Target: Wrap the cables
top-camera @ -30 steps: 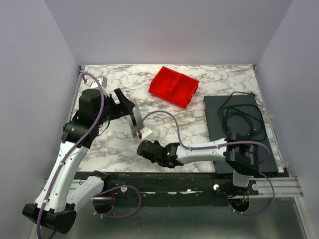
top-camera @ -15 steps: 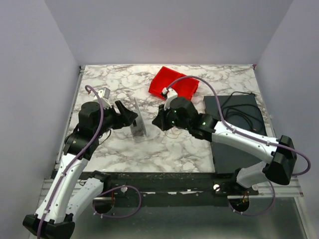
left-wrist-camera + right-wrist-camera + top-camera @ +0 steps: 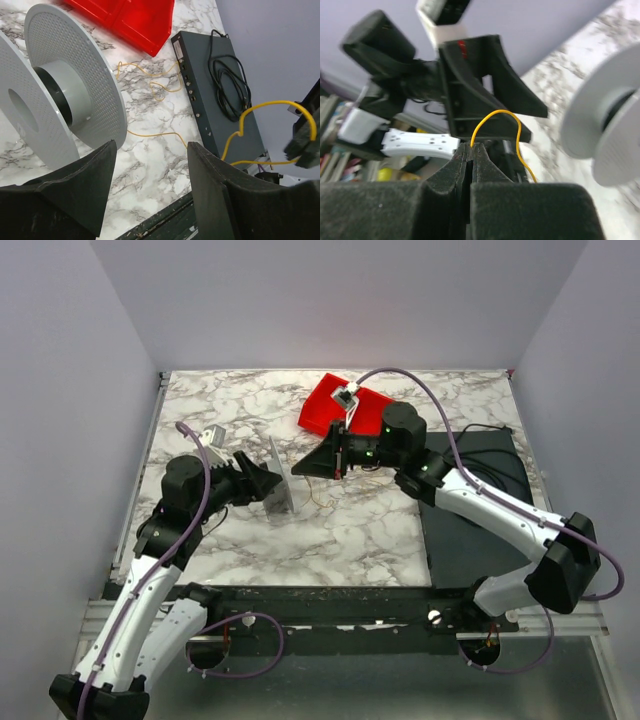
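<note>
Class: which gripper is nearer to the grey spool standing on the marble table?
Left. The left gripper is right beside the spool, jaws open. The right gripper is farther off on its other side, pinching the yellow cable.

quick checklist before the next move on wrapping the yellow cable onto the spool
1. Right gripper shut on the yellow cable: ok.
2. Spool standing on edge: ok.
3. Left gripper gripping the spool: not ok; it is open, with the spool off to one side.
4. Cable wound on the hub: not ok, none seen.
5. Slack free of snags beside the black box: cannot tell.
</note>
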You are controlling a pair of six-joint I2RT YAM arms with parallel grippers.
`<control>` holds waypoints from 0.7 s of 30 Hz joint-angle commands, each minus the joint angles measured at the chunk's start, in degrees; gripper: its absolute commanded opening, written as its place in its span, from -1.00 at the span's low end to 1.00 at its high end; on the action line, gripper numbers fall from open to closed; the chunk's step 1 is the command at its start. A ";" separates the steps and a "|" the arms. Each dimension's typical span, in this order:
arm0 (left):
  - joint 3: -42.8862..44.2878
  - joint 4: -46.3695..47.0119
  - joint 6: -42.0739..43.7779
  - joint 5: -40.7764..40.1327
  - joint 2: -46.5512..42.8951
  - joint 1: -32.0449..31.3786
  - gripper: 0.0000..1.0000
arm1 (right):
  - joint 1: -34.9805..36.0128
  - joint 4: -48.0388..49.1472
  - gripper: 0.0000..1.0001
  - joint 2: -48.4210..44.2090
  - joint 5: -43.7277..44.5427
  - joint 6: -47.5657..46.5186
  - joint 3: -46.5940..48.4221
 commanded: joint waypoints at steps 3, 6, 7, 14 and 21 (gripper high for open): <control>-1.64 7.86 -3.00 0.71 -3.19 -0.61 0.23 | -1.14 24.65 -0.99 5.10 -14.49 17.01 -2.45; -2.29 10.72 -4.19 2.14 -3.75 -0.91 0.25 | -1.16 27.17 -0.99 7.15 -14.62 19.10 -2.51; -2.59 11.52 -4.31 2.51 -3.89 -1.04 0.25 | -1.11 27.49 -0.99 7.52 -14.45 19.31 -2.51; -3.40 8.63 -2.27 1.50 -5.49 -1.25 0.17 | -1.71 28.21 -0.99 9.06 -13.74 20.20 -2.07; -4.34 10.20 -3.29 1.09 -7.04 -1.22 0.25 | -1.66 32.45 -0.99 10.82 -15.26 23.65 -2.41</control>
